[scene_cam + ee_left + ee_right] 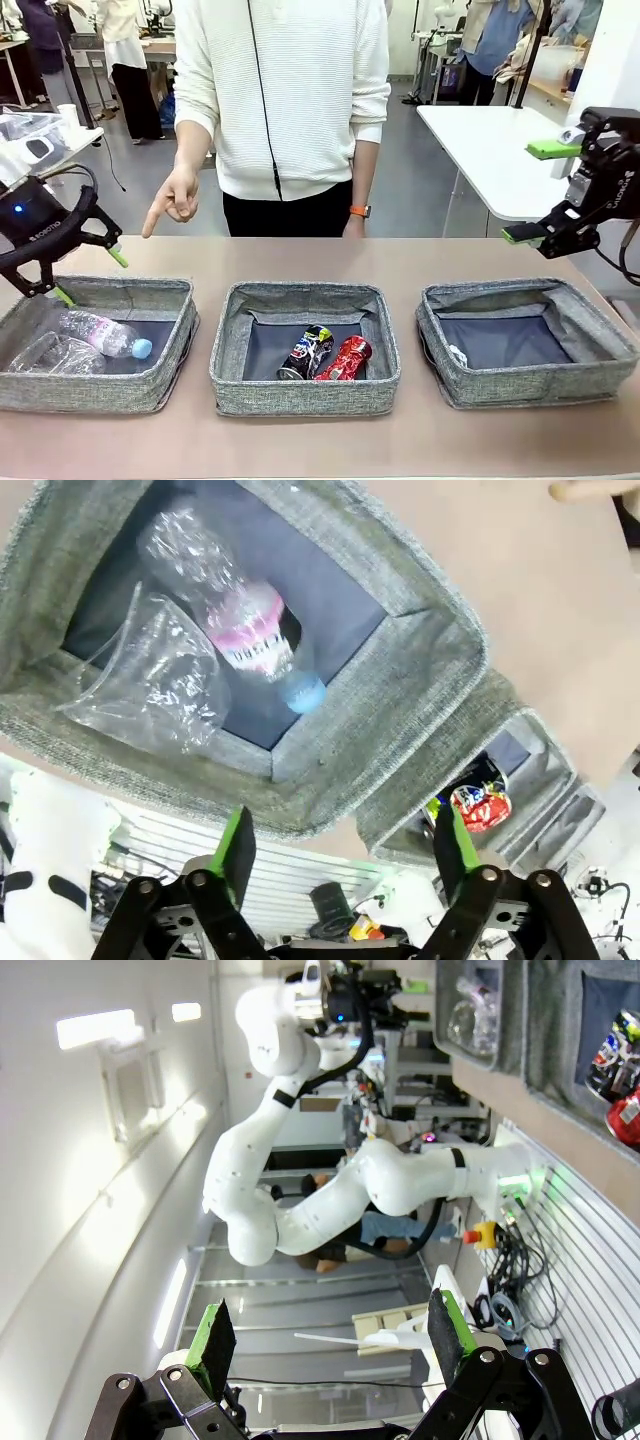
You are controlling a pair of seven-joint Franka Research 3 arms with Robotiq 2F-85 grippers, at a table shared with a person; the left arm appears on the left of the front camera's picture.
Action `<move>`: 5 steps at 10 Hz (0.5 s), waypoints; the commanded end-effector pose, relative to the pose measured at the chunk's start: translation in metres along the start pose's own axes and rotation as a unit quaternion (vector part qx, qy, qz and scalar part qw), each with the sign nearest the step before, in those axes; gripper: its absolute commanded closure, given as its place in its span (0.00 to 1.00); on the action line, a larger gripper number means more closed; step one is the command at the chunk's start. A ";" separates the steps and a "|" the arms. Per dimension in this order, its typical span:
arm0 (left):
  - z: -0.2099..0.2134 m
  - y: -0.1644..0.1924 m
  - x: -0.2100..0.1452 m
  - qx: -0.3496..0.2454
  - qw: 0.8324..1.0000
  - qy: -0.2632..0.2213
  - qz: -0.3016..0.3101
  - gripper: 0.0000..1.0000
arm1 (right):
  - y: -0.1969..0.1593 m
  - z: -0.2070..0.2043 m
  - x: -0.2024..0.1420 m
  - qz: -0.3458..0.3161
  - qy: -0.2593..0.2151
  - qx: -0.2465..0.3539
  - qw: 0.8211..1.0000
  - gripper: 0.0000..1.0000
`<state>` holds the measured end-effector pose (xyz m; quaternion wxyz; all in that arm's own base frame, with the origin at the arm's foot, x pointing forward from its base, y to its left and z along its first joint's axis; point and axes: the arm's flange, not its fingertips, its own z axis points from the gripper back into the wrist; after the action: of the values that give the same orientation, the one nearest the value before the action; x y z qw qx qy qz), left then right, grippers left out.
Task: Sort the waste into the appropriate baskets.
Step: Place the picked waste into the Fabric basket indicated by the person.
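Nearest the robot, three low grey woven-fabric baskets sit in a row on the brown desk (320, 440), and the waste in view already lies inside them. The left basket (150, 385) holds a clear pink-labelled plastic bottle with a blue cap (105, 333) and, beside it, a crumpled clear plastic bag (55, 355). The middle basket (300, 395) holds a dark printed can (305, 352) touching a crushed shiny red can (345, 358). The right basket (520, 385) has a small white crumpled paper wad (458, 356) by its left wall. No litter lies on the bare desk, so sorting looks essentially finished. Above the left basket the left gripper (88, 272) hangs with jaws apart, empty. The right gripper (535, 192) is raised, wide open, empty. Beyond, a person's hand (175, 200) points downward.
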<state>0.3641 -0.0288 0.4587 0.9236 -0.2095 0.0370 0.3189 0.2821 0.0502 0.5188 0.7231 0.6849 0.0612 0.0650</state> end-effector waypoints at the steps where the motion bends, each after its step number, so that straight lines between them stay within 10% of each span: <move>1: 0.008 -0.003 -0.004 -0.062 0.997 0.029 -0.038 0.00 | 0.004 -0.001 0.001 0.003 -0.002 0.004 1.000 0.00; 2: 0.025 -0.003 -0.014 -0.192 0.969 0.102 -0.118 0.00 | 0.004 -0.001 0.001 0.003 -0.002 0.004 1.000 0.00; 3: 0.049 -0.001 -0.021 -0.335 0.907 0.150 -0.206 0.00 | 0.004 -0.001 0.001 0.003 -0.002 0.004 1.000 0.00; 5: 0.067 0.000 -0.029 -0.404 0.842 0.168 -0.315 0.00 | 0.004 -0.001 0.001 0.003 -0.002 0.004 1.000 0.00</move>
<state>0.3380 -0.0241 0.5372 0.8590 -0.4942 -0.0380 0.1284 0.2821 0.0502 0.5188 0.7232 0.6849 0.0612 0.0650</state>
